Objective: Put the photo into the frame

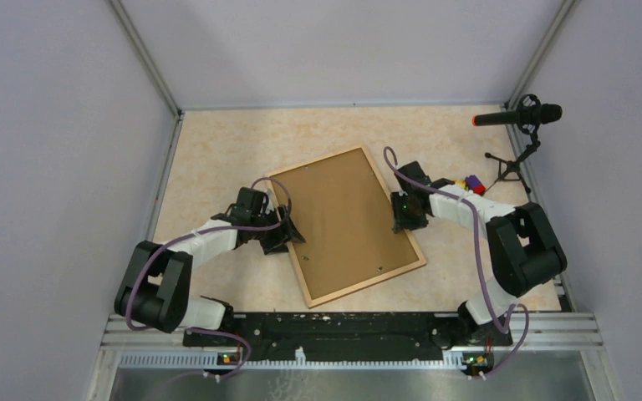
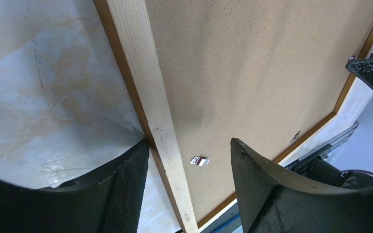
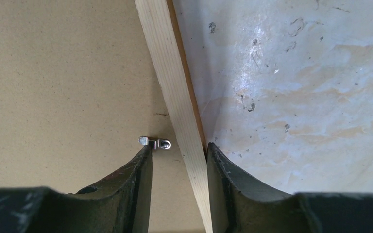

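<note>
The frame (image 1: 368, 284), light wood, lies face down and slanted in the middle of the table, with a brown backing board (image 1: 347, 217) filling it. The photo is hidden. My left gripper (image 1: 282, 236) is open astride the frame's left rail (image 2: 145, 77): one finger sits outside the rail and the other over the board (image 2: 252, 68) beside a metal clip (image 2: 199, 160). My right gripper (image 1: 403, 219) straddles the right rail (image 3: 167, 68), open and narrow. Its outer finger sits against the rail's outside edge, and its inner fingertip touches a metal clip (image 3: 156, 142) on the board (image 3: 63, 87).
A microphone on a small tripod (image 1: 518, 117) stands at the back right. A small purple, yellow and red block (image 1: 471, 182) lies beside my right arm. Grey walls close in the table on three sides. A second clip (image 2: 296, 136) sits near the frame's near rail.
</note>
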